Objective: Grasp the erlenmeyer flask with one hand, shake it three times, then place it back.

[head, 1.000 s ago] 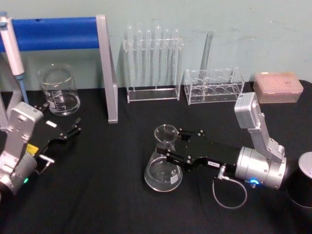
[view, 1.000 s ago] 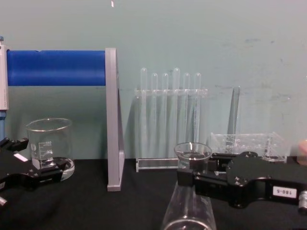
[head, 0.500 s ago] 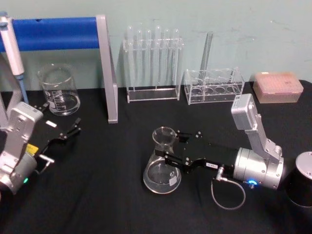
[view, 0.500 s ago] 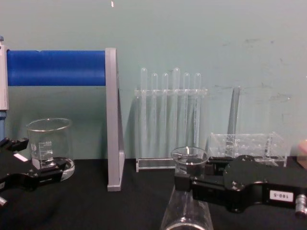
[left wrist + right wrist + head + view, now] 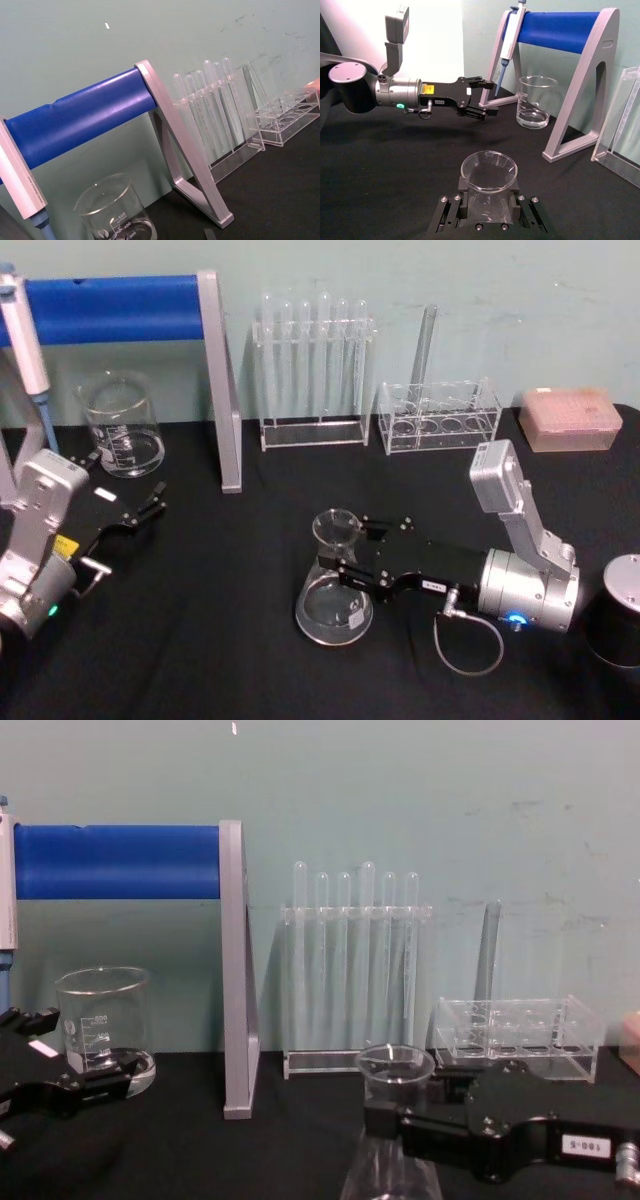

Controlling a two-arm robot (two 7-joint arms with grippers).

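The erlenmeyer flask [image 5: 335, 590], clear glass with a wide base and narrow neck, stands upright at the middle of the black cloth. My right gripper [image 5: 345, 558] reaches in from the right and is shut on its neck just under the flared rim. The right wrist view looks down into the flask's rim [image 5: 488, 169], which sits between the black fingers [image 5: 451, 212]. From the chest view the flask's rim [image 5: 396, 1063] sits above the gripper body [image 5: 500, 1125]. Its base is at or just above the cloth; I cannot tell which. My left gripper [image 5: 140, 512] rests open at the left, holding nothing.
A glass beaker [image 5: 122, 425] stands at the back left under a blue-barred stand [image 5: 215, 380] holding a pipette [image 5: 25, 340]. Behind the flask are a test tube rack [image 5: 312, 370] and a second clear rack [image 5: 440, 415]. A pink box [image 5: 570, 418] and a dark cylinder [image 5: 622, 610] are at the right.
The right gripper has lowered the flask and drawn it a little nearer to me. The left arm has not moved.
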